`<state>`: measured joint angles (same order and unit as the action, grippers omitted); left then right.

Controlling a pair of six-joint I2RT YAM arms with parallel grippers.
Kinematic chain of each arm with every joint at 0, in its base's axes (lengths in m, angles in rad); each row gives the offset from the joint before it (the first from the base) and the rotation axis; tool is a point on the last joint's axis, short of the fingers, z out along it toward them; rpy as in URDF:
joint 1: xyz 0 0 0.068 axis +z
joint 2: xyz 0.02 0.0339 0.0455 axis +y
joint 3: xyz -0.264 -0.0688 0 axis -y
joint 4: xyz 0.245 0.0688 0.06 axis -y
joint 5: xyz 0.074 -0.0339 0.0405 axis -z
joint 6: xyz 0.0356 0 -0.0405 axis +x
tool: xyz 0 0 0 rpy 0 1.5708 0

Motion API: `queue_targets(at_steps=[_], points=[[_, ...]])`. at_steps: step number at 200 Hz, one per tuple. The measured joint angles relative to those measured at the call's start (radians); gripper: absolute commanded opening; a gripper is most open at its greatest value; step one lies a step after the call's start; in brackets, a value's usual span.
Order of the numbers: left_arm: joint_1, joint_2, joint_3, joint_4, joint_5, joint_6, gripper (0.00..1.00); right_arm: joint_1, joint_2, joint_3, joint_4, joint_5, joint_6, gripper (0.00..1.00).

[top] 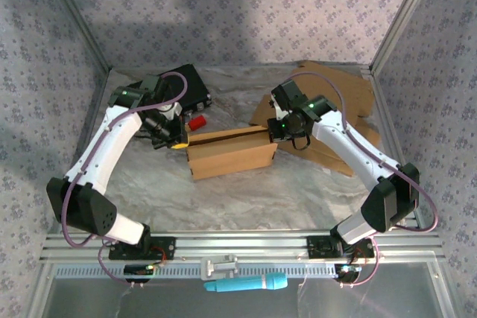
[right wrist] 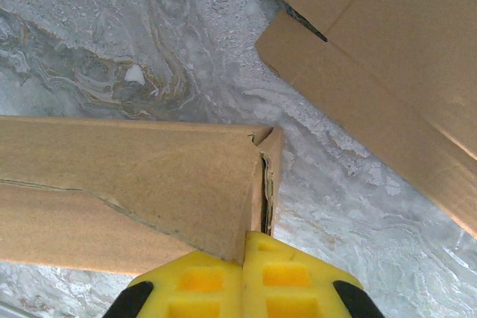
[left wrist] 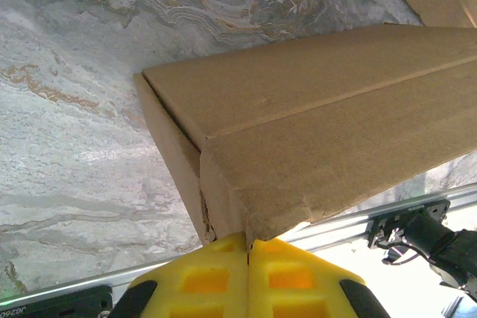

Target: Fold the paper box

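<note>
The paper box (top: 231,153) is a long brown cardboard carton lying on its side in the middle of the marbled table. My left gripper (top: 177,141) is at its left end. In the left wrist view the yellow fingers (left wrist: 216,273) are shut together, tips of the left gripper (left wrist: 247,242) against the box's (left wrist: 320,117) lower corner edge. My right gripper (top: 279,136) is at the box's right end. Its right gripper (right wrist: 245,237) fingers are also shut, touching the end edge of the box (right wrist: 127,176) beside a narrow flap slit.
Flat cardboard sheets (top: 339,102) lie at the back right, close behind the right arm, and show in the right wrist view as cardboard sheets (right wrist: 387,72). A black case (top: 179,87) and a small red object (top: 197,122) sit at the back left. A teal tool (top: 246,283) rests on the front rail.
</note>
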<state>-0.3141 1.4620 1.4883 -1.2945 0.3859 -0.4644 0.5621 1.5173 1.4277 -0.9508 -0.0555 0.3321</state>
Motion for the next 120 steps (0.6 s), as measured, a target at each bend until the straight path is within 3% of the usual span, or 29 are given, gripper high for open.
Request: queue_targets(at_steps=[120], points=[[0.008, -0.046, -0.108, 0.069, 0.038, 0.011, 0.00, -0.006, 0.000, 0.000, 0.001, -0.005, -0.007, 0.00]])
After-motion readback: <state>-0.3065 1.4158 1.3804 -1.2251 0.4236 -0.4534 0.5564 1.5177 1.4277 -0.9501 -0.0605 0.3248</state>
